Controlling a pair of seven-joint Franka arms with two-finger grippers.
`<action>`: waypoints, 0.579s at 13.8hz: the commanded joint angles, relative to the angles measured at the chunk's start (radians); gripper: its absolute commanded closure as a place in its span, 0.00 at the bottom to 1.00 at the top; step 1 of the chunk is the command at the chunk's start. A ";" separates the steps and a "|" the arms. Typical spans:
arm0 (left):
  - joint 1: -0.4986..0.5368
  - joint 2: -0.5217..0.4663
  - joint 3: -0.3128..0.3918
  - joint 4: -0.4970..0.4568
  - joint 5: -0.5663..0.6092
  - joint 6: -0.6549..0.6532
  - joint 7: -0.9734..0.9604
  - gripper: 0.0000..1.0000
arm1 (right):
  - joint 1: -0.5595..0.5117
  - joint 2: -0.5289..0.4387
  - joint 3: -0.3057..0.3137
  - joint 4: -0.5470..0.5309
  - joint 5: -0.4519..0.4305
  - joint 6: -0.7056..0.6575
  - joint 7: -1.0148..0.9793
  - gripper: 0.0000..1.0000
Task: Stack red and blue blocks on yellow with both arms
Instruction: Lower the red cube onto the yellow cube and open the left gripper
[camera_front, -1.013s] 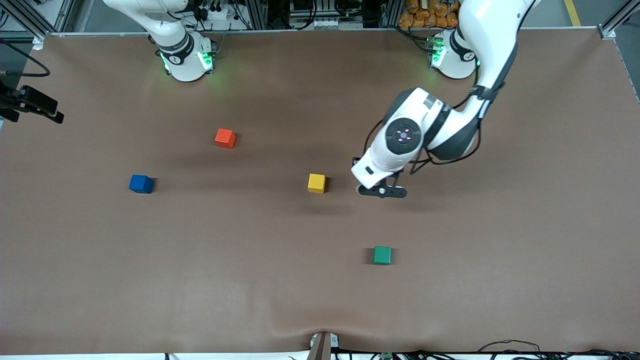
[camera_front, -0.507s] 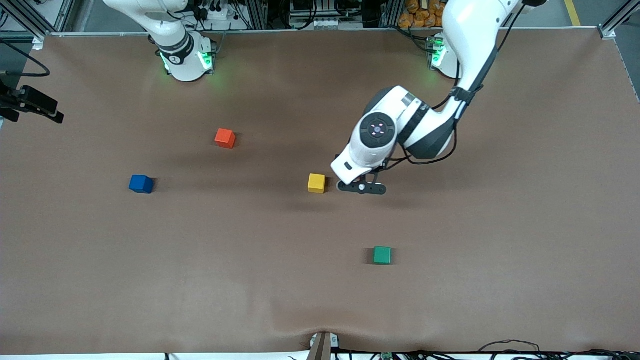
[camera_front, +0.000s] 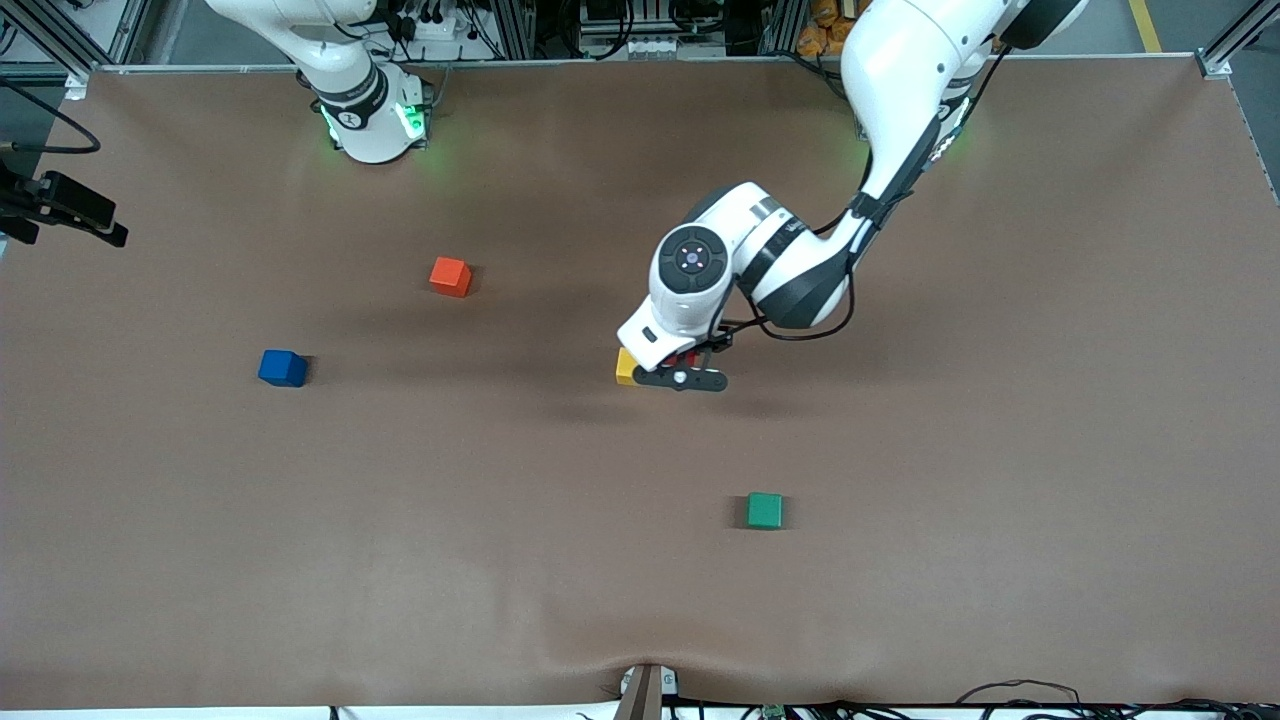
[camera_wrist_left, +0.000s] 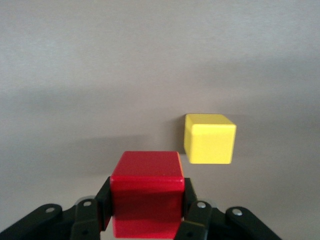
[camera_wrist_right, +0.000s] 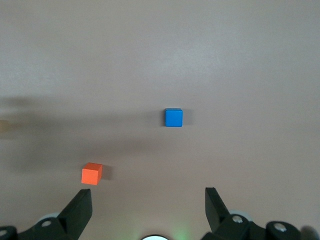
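Your green cube (camera_front: 765, 510) sits nearest the front edge. Mid-table, your left gripper (camera_wrist_left: 146, 220) squeezes the red block (camera_wrist_left: 146, 192) in the air just beside the yellow cube (camera_front: 625, 367). The blue block (camera_front: 282, 368) lies toward the right arm's end. Your right gripper (camera_wrist_right: 148, 210) waits, spread wide, holding nothing.

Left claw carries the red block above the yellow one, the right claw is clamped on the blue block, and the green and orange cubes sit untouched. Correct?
Not quite. The right wrist view shows the right claw open, with the blue block lying alone on the table. The rest holds.
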 joint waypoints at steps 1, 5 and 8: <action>-0.070 0.030 0.045 0.071 0.020 -0.011 -0.037 1.00 | -0.012 -0.024 0.005 -0.024 0.015 0.001 0.011 0.00; -0.158 0.079 0.111 0.140 0.018 -0.009 -0.069 1.00 | -0.012 -0.024 0.005 -0.024 0.015 0.000 0.011 0.00; -0.169 0.101 0.115 0.153 0.018 0.012 -0.094 1.00 | -0.012 -0.024 0.005 -0.024 0.015 0.001 0.011 0.00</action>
